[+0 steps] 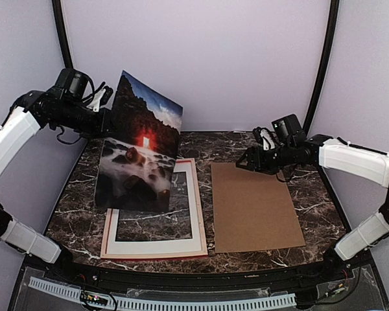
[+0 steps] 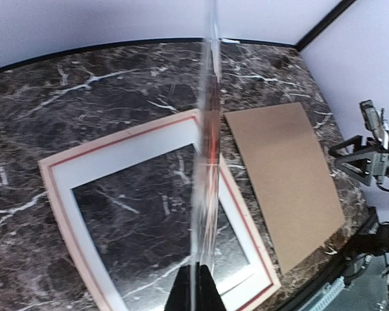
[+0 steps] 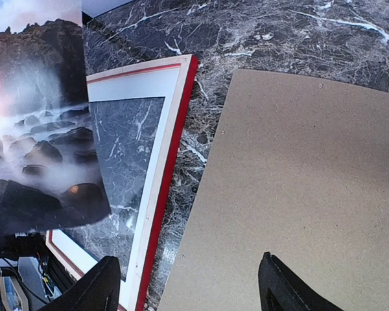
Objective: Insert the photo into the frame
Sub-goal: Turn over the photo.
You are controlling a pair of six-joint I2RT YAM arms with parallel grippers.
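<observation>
Closest to the arm bases, the frame [image 1: 155, 254] is laid flat on the marble table [image 1: 318, 188], pale back up, with a white mat [image 1: 157, 246] seated inside it. The photo [image 1: 139, 155] is held nearly upright over the frame's left part, and its left edge is clamped between the closed fingers of the left gripper [image 1: 109, 115]. The right gripper [image 1: 243, 163] is seen with jaws spread apart and empty, above a brown backing board [image 1: 253, 207].
</observation>
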